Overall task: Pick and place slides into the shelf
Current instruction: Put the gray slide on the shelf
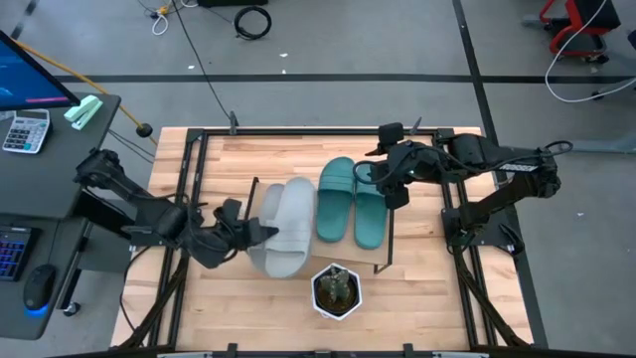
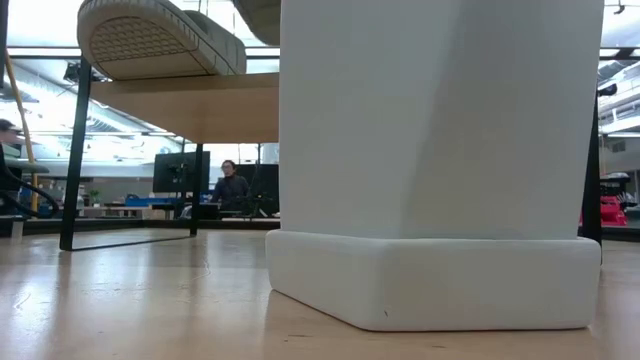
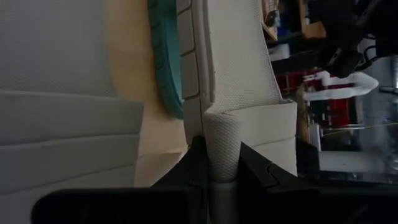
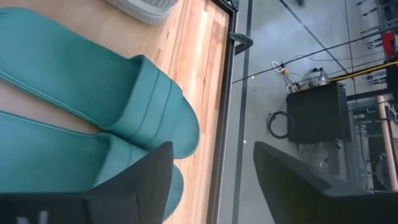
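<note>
Since my left gripper (image 1: 260, 233) pinches the edge of a grey slide (image 1: 282, 229) in its fingers, that ridged foam shoe moves with my hand at the shelf (image 1: 383, 257), beside the teal pair (image 1: 350, 202); my right gripper (image 1: 390, 189), fingers wide and empty, hovers at their toes; a potted plant (image 1: 336, 289) stands near.

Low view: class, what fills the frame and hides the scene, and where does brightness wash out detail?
Low view: the white planter sits close, blocking most of the shelf; the bright background behind the shelf legs is washed out. High view: even light, soft shadows.
</note>
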